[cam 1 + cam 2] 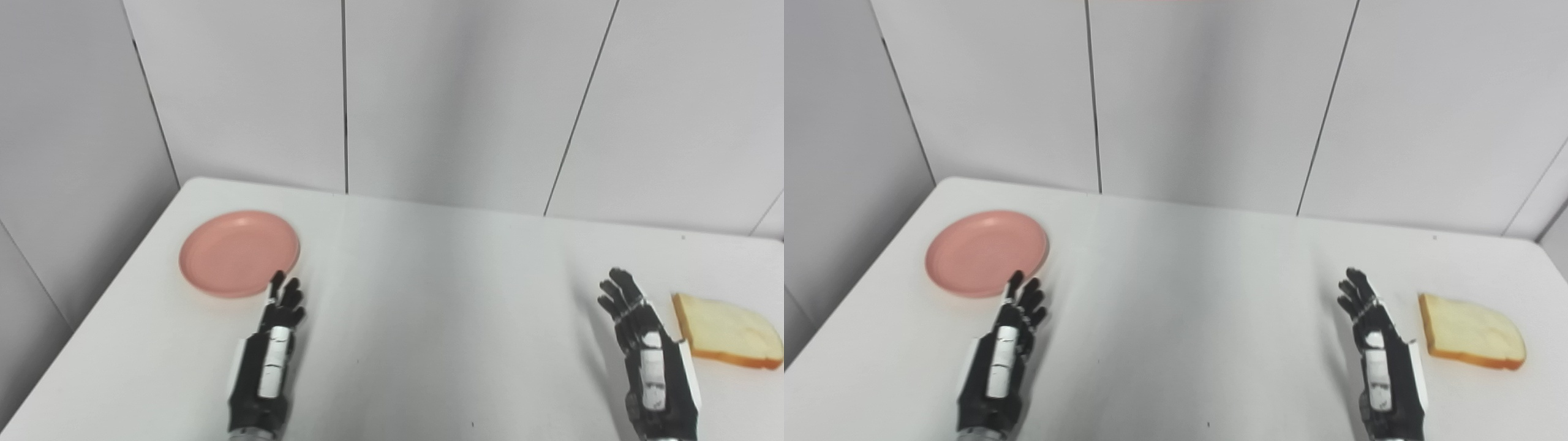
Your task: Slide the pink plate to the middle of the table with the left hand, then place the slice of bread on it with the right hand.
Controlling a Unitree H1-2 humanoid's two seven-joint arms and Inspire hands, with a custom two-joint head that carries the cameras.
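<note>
You saw the pink plate [239, 253] lying empty at the far left of the tabletop [429, 294], with your left hand [278, 324] open, holding nothing, fingertips at the plate's near rim, seemingly placed to slide it toward the middle. Your right hand [640, 334] was likewise open and empty, waiting just beside the slice of bread [726, 331], which lay flat near the right edge. Both forearms were cut off by the bottom edge, and you could not tell whether the left fingertips touched the rim.
</note>
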